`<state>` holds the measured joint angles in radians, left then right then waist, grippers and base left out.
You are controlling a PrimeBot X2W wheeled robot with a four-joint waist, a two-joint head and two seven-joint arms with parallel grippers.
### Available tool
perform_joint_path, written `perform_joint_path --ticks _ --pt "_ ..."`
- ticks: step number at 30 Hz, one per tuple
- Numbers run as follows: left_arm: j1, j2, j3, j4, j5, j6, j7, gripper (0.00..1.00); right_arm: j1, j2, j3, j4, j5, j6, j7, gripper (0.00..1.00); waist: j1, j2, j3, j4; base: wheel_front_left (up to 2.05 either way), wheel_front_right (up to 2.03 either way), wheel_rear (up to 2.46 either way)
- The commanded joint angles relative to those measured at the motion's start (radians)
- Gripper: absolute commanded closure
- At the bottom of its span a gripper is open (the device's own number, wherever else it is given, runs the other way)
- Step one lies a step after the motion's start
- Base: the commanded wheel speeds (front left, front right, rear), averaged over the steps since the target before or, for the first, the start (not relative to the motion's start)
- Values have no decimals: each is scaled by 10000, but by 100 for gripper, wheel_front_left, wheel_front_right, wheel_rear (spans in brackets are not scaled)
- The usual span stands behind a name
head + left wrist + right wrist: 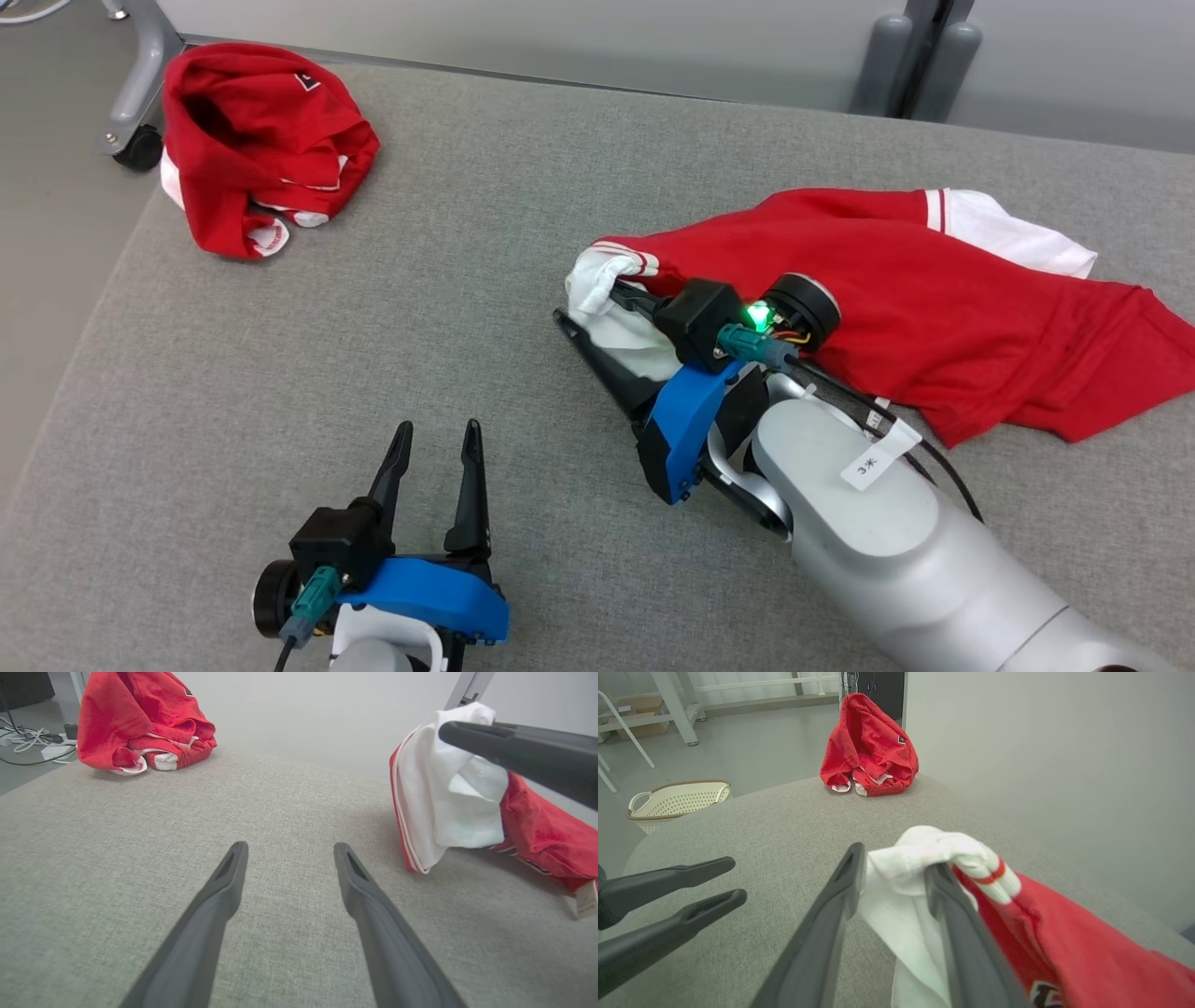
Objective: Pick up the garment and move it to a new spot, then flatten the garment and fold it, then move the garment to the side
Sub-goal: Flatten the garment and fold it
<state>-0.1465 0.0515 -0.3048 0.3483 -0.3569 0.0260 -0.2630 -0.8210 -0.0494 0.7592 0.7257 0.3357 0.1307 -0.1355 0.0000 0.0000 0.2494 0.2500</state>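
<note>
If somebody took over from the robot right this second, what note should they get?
Left hand: open, empty, low over the grey table.
Right hand: jaws parted, white sleeve of the garment between them.
The garment lies rumpled at the table's right; a second red garment sits bunched at its far left corner.
Done: perhaps the first move. Left: flatten, fold, move aside.

Desk [280, 392]: covered in grey woven fabric, surface even. Floor [47, 215]: plain grey, beyond the desk edge at 9 o'clock in the head view. A grey metal frame leg [138, 93] with a black caster [140, 147] stands on it at 11 o'clock. Pale grey wall [560, 37] runs along 12 o'clock, with two grey posts [882, 65] at 1 o'clock.

Right wrist view: cream perforated basket [677, 800] on the floor at 9 o'clock, white frame leg [675, 709] at 11 o'clock, dark cabinet [887, 686] at 12 o'clock. Lighting even and diffuse.
</note>
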Motion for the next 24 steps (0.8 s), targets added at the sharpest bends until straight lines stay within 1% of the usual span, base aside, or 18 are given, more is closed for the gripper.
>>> perform_joint_path --ticks 1,5,8,11,12,15,18,24 --pt "-158 -17 21 -86 -13 59 -27 0 -138 -33 138 47 127 1 -114 0 0 0 16 -65 0 0 0" --pt "-241 -14 156 -303 79 73 -28 0 -258 -26 285 171 247 1 -596 0 0 0 47 -370 0 0 0" --pt "-320 -13 288 -480 176 80 -27 0 -240 -26 86 256 149 1 -901 0 0 0 4 -670 0 0 0" --pt "-436 -13 507 -590 306 40 -27 0 -59 -27 -387 297 -80 1 -1120 0 0 0 -75 -1022 0 0 0" --pt "-436 -13 507 -590 306 40 -27 0 -59 -27 -387 297 -80 1 -1120 0 0 0 -75 -1022 0 0 0" --pt "-467 -13 693 -683 444 13 -27 0 296 -21 -1073 211 -366 1 -1246 0 0 0 -170 -1371 0 0 0" --pt "-477 -9 906 -735 552 -50 -27 0 749 -35 -1932 -35 -891 1 -1294 0 0 0 -280 -1673 0 0 0" --pt "-306 -12 993 -785 626 -90 -28 0 2734 -26 -4186 -1745 -1878 1 -1298 0 0 0 -556 -2017 0 0 0"
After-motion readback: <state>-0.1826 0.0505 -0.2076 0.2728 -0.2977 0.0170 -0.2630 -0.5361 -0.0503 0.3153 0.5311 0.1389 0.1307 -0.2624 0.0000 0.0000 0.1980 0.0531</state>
